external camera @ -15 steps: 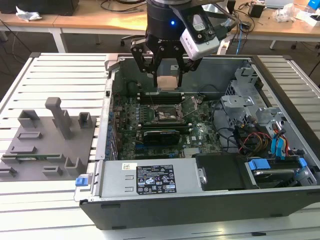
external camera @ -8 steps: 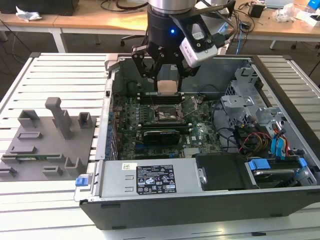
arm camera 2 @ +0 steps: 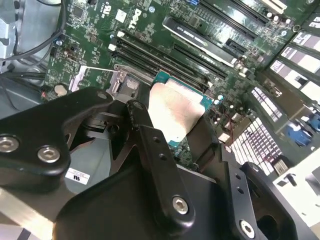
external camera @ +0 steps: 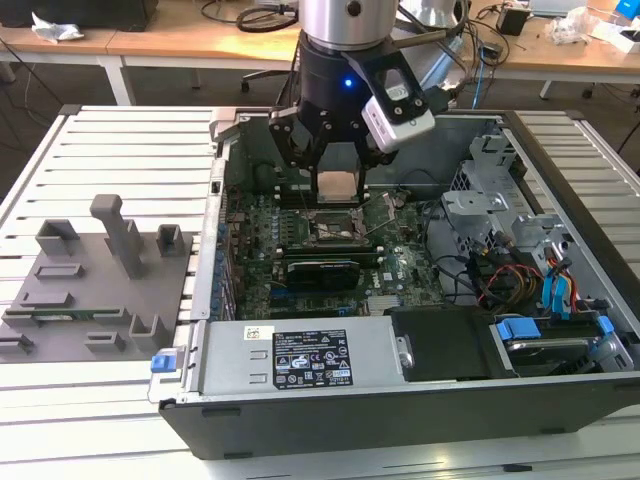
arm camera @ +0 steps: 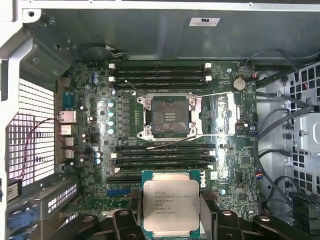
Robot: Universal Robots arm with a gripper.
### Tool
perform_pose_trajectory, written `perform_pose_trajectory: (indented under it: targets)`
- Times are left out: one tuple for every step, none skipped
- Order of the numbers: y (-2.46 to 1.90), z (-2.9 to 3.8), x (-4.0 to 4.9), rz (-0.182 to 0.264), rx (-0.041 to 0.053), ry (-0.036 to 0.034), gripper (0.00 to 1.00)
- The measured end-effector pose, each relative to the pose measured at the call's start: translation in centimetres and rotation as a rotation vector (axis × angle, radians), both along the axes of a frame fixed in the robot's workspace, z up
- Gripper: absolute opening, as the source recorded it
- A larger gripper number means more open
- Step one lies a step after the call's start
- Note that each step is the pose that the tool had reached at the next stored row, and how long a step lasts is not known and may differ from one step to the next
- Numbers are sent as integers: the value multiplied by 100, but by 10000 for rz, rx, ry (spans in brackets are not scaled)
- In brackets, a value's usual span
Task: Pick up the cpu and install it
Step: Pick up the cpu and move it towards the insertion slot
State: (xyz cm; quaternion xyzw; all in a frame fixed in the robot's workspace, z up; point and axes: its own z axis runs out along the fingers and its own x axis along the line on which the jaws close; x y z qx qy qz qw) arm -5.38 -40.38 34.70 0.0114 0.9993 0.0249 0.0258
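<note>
Where the bare socket (arm camera: 170, 117) lies between memory slot rows (arm camera: 159, 75), the tool (external camera: 338, 172) is clamped on the cpu (arm camera: 170, 207), held above the motherboard (arm camera: 100, 150); silvery lid, green edge.

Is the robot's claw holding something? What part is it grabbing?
Yes. The gripper holds the cpu, pinched by two opposite edges, its silvery top left bare. The socket on the board has no chip in it.

- cpu (arm camera: 171, 206) — silvery-white top, teal-green rim
- motherboard (arm camera: 240, 167) — dark green
- gripper (external camera: 340, 180) — black
- fixture blocks (external camera: 95, 275) — plain grey
- table (external camera: 120, 150) — white, ribbed in stripes
</note>
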Motion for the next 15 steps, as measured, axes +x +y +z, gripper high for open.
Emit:
perform_pose_trajectory:
  targets:
    - [2,-37,13,0,-1,1,55]
    - [10,-65,26,0,-2,1,55]
    - [18,-91,38,1,-1,0,55]
    - [26,-110,47,1,-1,1,55]
    - [45,-149,65,0,0,0,55]
    - [64,-178,74,-1,-1,0,55]
    - [76,-193,77,-1,-1,0,55]
    - [92,-212,80,0,-1,0,55]
    - [106,-228,80,0,0,-1,55]
    - [122,-242,80,0,0,0,55]
    - [142,-256,80,0,-2,1,55]
    - [159,-266,80,0,-2,2,55]
    - [185,-281,80,0,0,1,55]
    - [201,-292,80,0,-1,2,55]
    - [215,-303,80,0,0,2,55]
